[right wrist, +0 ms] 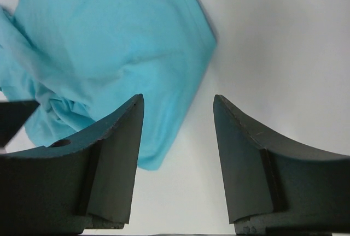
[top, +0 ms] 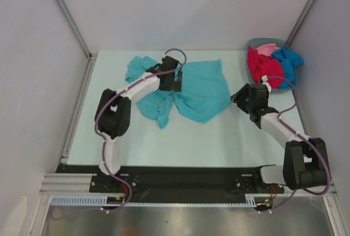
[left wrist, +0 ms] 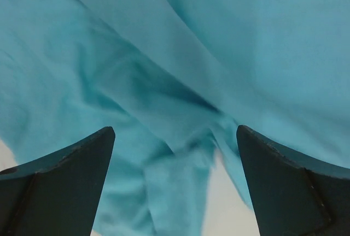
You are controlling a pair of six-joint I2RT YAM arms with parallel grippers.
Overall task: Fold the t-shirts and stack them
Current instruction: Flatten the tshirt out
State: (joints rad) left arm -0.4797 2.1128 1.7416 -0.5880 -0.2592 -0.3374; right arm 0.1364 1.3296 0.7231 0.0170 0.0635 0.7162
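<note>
Hovering over teal t-shirt (top: 205, 91), left end effector (left wrist: 175, 137) agape

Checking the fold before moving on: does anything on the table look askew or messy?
Yes. The teal t-shirt lies crumpled, not flat: bunched and twisted around its middle, one end trailing toward the near edge. Nothing looks spilled or torn.

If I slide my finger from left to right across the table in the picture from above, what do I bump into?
teal t-shirt → right gripper → basket
</note>
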